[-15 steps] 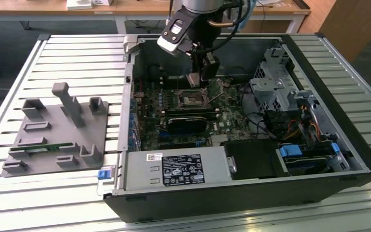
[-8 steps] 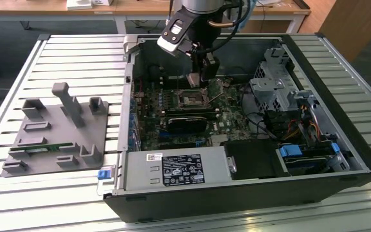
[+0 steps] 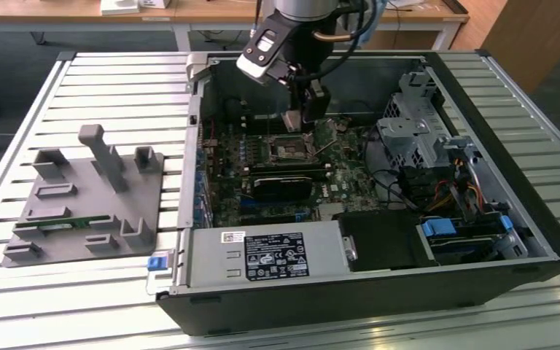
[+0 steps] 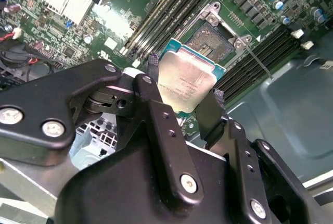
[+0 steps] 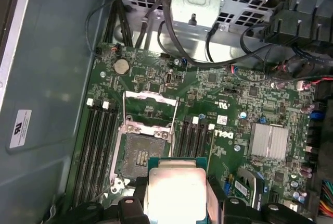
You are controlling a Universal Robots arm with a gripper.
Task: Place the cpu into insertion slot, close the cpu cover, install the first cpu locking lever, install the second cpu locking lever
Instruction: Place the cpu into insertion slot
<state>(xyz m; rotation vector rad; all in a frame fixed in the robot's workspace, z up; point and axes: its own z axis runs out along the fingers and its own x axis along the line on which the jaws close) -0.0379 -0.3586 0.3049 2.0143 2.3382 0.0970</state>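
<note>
My gripper point(image 4: 184, 84) is shut on the cpu point(image 4: 188, 81), a pale silvery square chip with a green edge, pinched by two opposite edges between black fingers point(image 4: 151, 66). In the exterior view the gripper point(image 3: 300, 122) hangs inside the open computer case, a little above the insertion slot point(image 3: 290, 149). The slot point(image 5: 139, 154) is a bare dark square socket with nothing in it, close beside the held cpu point(image 5: 174, 188). The cpu cover point(image 5: 149, 128) stands flipped open at one side of the socket. A thin locking lever point(image 4: 257, 60) juts out, released.
The green motherboard point(image 5: 218, 91) carries long black memory slots point(image 5: 99, 146) on both sides of the socket, a finned heatsink point(image 5: 269, 141) and a black graphics card point(image 3: 282, 187). Drive cages and cables point(image 3: 426, 138) fill the case's right in the exterior view. A grey fixture point(image 3: 85, 197) sits outside on the slatted table.
</note>
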